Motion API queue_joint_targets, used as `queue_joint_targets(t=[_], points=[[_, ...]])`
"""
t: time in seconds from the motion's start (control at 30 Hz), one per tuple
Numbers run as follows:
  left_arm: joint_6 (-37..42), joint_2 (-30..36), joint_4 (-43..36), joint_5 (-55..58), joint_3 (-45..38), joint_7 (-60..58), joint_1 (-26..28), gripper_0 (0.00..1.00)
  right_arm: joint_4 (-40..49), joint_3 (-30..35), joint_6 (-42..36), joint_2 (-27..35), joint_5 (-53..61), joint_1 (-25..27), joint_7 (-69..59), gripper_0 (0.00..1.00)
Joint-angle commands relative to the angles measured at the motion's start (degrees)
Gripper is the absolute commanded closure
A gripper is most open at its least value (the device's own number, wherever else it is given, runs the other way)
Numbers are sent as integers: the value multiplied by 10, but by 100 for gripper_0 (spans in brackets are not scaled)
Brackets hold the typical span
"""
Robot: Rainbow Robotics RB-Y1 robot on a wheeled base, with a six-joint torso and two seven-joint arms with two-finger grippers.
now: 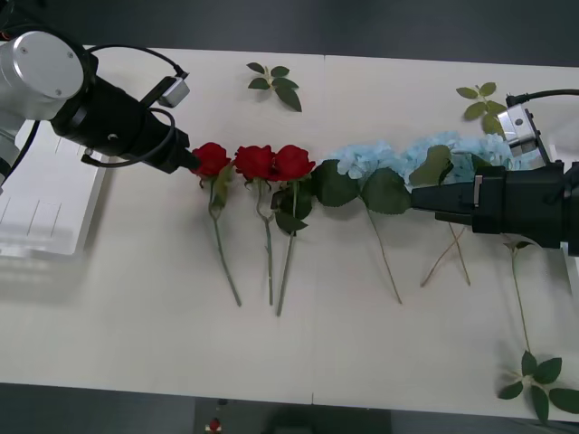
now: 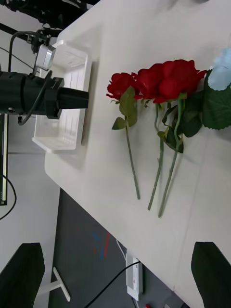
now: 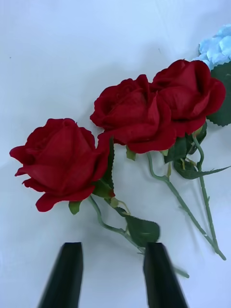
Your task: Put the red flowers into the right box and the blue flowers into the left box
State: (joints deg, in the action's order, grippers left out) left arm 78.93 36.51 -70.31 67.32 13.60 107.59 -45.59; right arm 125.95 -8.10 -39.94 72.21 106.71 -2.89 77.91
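Left gripper point(image 3: 113, 274): hovering open, empty, beside the red flowers point(image 1: 254, 162); crowded blooms probably risking a double pickup.

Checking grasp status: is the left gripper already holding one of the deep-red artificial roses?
No: the left gripper is open above the table, and the nearest deep-red rose lies ungrasped.

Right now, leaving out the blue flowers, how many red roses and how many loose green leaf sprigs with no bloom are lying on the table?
Deep-red artificial roses on thin green stems: 3
Bloomless green leaf sprigs: 3
Total: 6
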Motion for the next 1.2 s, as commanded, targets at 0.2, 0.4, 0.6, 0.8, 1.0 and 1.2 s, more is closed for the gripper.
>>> queue_joint_targets(t=[0.2,0.4,0.6,0.8,1.0,1.2], points=[[-19,5,-11,-6,-10,20,10,0,-2,-2,1,6,-3,-9,18,11],[-40,4,6,-67,37,-10,6,0,-1,-13,1,14,-3,-9,20,10],[-93,3,20,-102,110,-63,-1,0,-1,-18,1,16,-3,-9,24,11],[-142,1,22,-104,171,-120,-7,0,-1,-18,1,19,2,-8,24,11],[-147,-14,22,-110,179,-141,-10,0,-1,-18,0,27,6,-7,28,11],[-165,-36,35,-121,179,-149,-9,0,0,-18,0,35,10,-7,28,10]])
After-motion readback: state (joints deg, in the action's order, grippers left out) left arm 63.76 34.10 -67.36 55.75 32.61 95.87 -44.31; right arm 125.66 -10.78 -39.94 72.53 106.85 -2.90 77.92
